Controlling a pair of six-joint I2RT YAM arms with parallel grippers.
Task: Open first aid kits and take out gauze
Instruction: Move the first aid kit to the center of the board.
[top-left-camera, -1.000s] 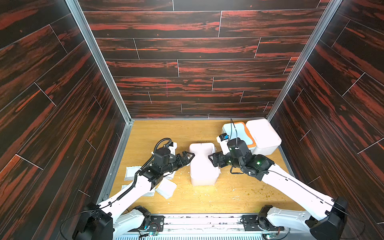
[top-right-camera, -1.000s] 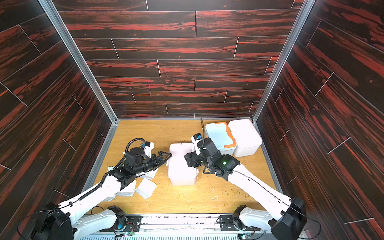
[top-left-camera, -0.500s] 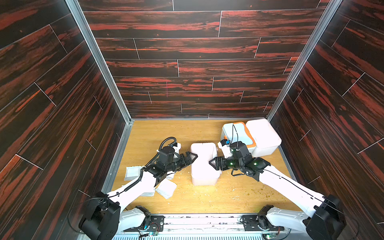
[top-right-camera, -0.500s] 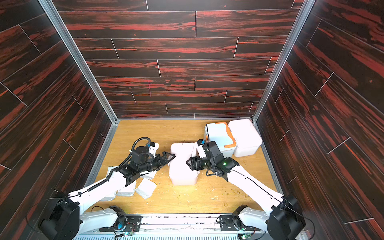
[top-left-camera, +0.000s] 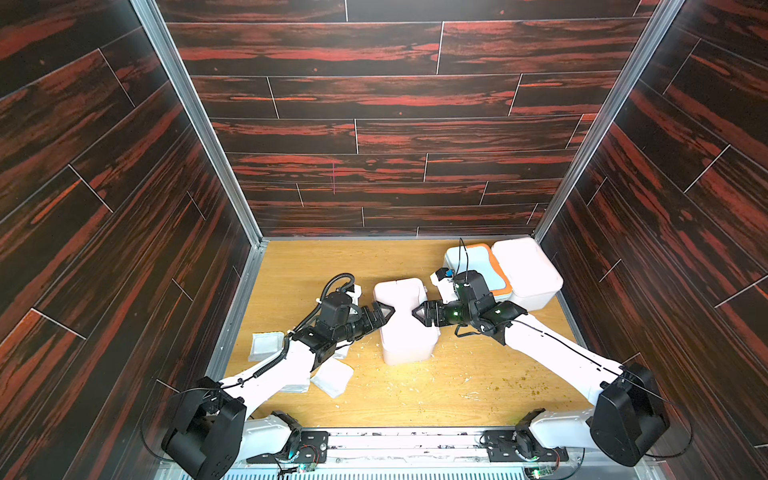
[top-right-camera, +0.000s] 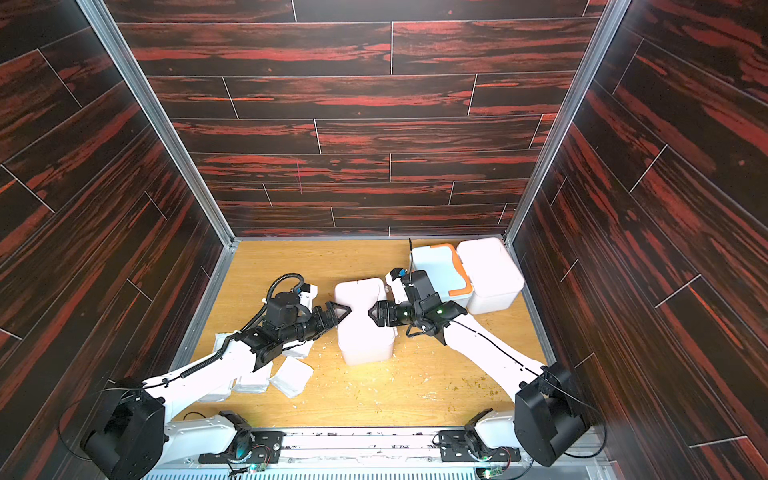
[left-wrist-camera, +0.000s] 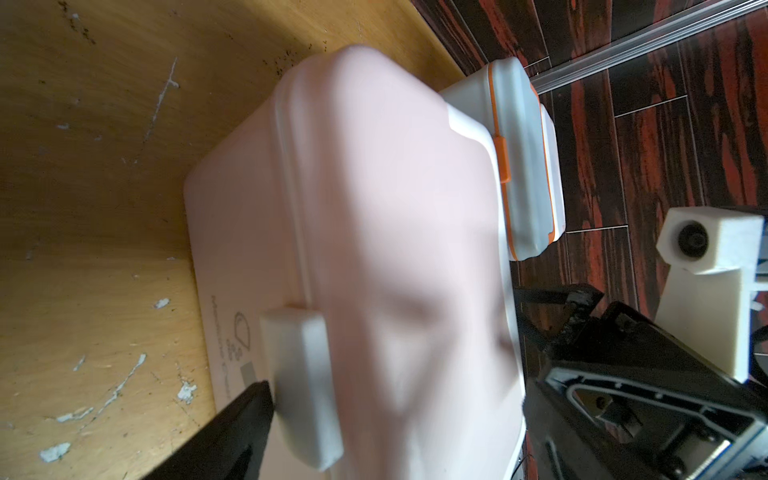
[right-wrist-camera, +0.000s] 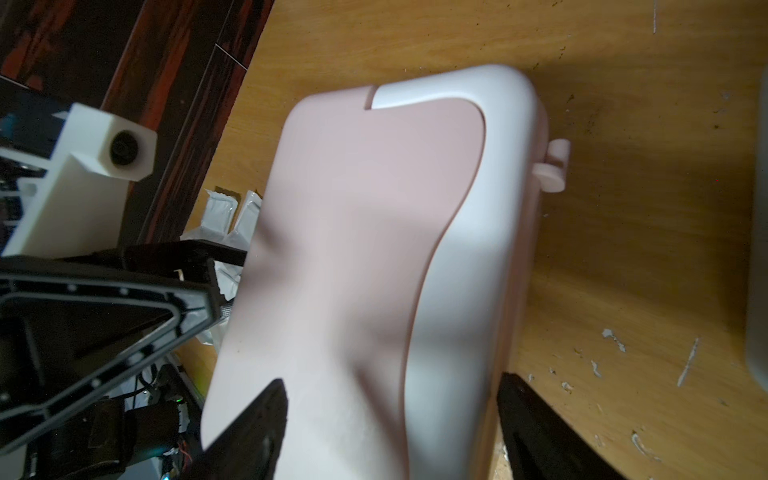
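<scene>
In both top views, a smooth, rounded, pale pink plastic first aid kit (top-left-camera: 405, 332) (top-right-camera: 363, 336) is shown shut on the scuffed wooden tabletop (top-left-camera: 415, 395), still flanked by the left gripper (top-left-camera: 384, 311) and right gripper (top-left-camera: 420, 313); it is shifted slightly back and turned a little, and opening is judged unstarted. Flat, soft white gauze packets (top-left-camera: 332, 376) are scattered to its left. Left wrist view: jaws are held wide beside a blocky white latch (left-wrist-camera: 301, 374). Right wrist view: jaws are spread wide astride the lid (right-wrist-camera: 353, 228).

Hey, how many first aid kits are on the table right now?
3. One pinkish-white kit stands in the middle. A blue-white kit with orange trim and a second pinkish-white kit sit side by side in the far right corner. None looks hidden.
</scene>
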